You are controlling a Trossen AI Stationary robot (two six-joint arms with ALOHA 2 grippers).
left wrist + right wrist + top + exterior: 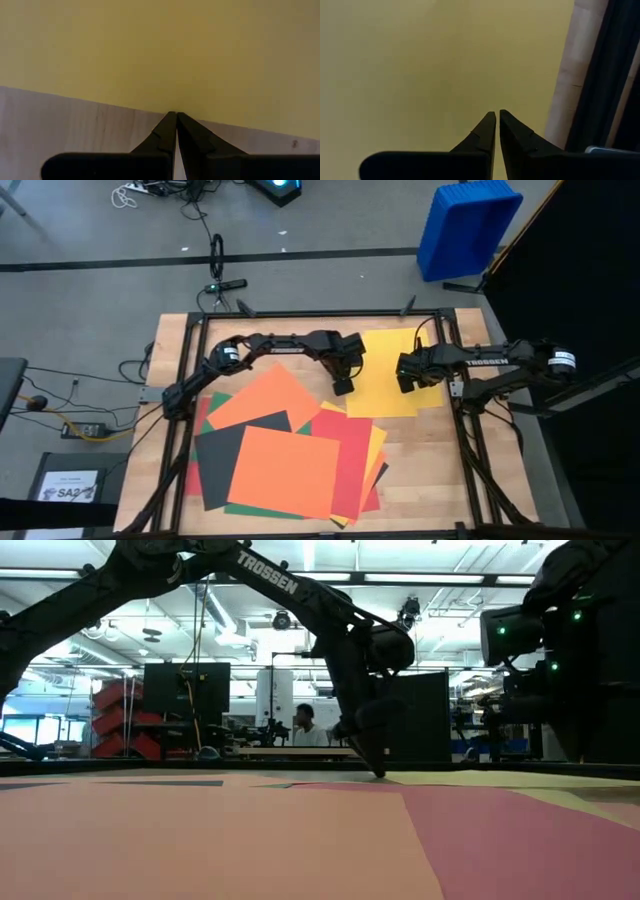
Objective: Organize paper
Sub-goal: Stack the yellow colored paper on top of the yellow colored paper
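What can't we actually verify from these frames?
- High view: how many coloured paper sheets are in the pile; upper sheets cover lower ones.
- Wrist views: whether the shut left gripper or shut right gripper touches the separate yellow paper sheet; contact isn't visible.
- High view: print on the small white sheet; too small.

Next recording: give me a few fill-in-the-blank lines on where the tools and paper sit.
1. Both tools are over a separate ____ sheet.
2. The left tool meets that sheet at its ____.
3. The right tool is ____.
4. The top sheet of the pile is ____.

Missing words: yellow; edge; shut; orange
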